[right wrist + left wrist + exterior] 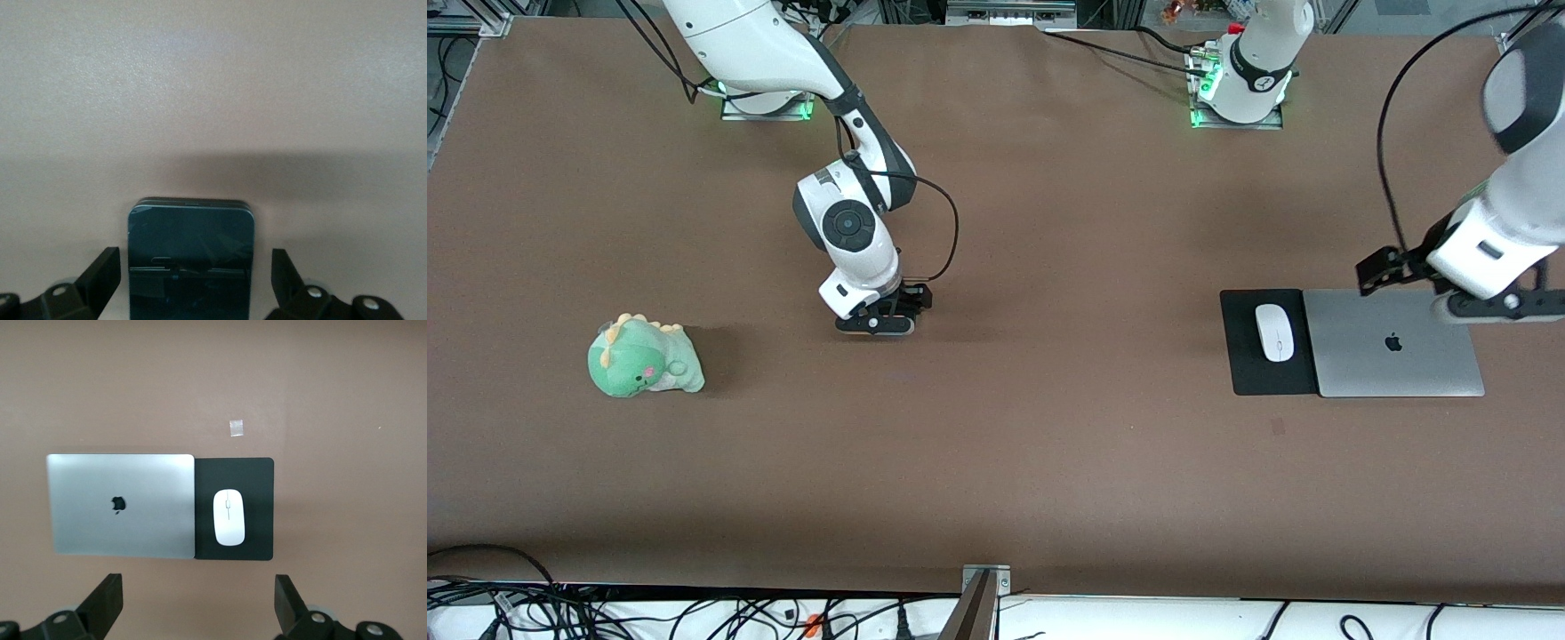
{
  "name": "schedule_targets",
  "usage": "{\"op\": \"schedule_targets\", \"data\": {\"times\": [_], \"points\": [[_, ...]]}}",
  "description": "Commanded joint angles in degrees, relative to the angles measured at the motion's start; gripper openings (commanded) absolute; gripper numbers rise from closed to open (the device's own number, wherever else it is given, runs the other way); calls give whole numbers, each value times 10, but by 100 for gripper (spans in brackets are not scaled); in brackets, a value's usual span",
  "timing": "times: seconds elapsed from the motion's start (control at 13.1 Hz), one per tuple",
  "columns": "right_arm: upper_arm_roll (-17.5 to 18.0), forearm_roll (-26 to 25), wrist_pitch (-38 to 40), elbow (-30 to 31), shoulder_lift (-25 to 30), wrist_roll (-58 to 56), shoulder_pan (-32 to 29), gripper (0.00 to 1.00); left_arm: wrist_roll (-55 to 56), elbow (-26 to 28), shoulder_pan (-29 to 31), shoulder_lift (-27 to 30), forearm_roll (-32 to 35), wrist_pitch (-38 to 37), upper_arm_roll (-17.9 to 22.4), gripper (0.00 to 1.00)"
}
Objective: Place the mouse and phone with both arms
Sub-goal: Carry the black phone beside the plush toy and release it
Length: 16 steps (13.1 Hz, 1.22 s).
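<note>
The white mouse (1274,332) lies on a black mouse pad (1249,364) toward the left arm's end of the table; it also shows in the left wrist view (229,517). My left gripper (1494,307) hangs open and empty in the air over the laptop's edge (199,607). The black phone (191,260) lies flat on the table near its middle. My right gripper (876,324) is low over the phone and open (195,287), one finger on each side with a gap to the phone. In the front view the gripper hides the phone.
A closed silver laptop (1392,342) lies against the mouse pad. A green dinosaur plush (643,357) sits toward the right arm's end of the table. A small tape patch (1278,427) lies nearer the front camera than the pad.
</note>
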State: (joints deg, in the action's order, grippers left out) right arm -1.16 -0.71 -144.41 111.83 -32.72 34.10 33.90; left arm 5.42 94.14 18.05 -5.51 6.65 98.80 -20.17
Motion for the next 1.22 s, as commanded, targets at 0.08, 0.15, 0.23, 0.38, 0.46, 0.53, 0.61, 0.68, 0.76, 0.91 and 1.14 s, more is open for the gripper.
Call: {"op": "schedule_targets", "data": {"times": [0.08,0.15,0.23,0.38,0.46,0.53,0.61,0.68,0.76,0.91,1.14], "points": [[-5,-13,-20,9,-3,14,9,100,-7,-74,8,-15,-11,-72,0,100],[-5,-13,-23,9,-6,14,10,100,-4,-75,8,-15,-9,-76,-3,100],[-5,-13,-28,9,-9,14,11,100,-2,-74,9,-15,-9,-81,-2,100],[-5,-13,-32,9,-11,15,12,97,-4,-78,10,-11,-12,-105,-3,100],[-5,-13,-32,9,-11,14,12,89,-2,-77,9,-9,-12,-111,-7,100],[-5,-14,-32,9,-11,13,12,72,-2,-77,9,-8,-11,-119,-7,100],[-5,-14,-29,7,-11,11,10,55,-3,-71,8,2,-11,-120,-7,100],[-5,-14,-27,3,-11,5,8,43,-3,-69,9,8,-12,-120,-5,100],[-5,-14,-16,-2,-11,3,6,32,-2,-61,1,15,-11,-120,1,100],[-5,-14,60,-45,-10,-9,0,19,-2,-42,-41,32,-12,-119,43,100],[-5,-10,159,-91,-6,-119,-44,16,0,-23,-104,42,-22,-111,110,100]]}}
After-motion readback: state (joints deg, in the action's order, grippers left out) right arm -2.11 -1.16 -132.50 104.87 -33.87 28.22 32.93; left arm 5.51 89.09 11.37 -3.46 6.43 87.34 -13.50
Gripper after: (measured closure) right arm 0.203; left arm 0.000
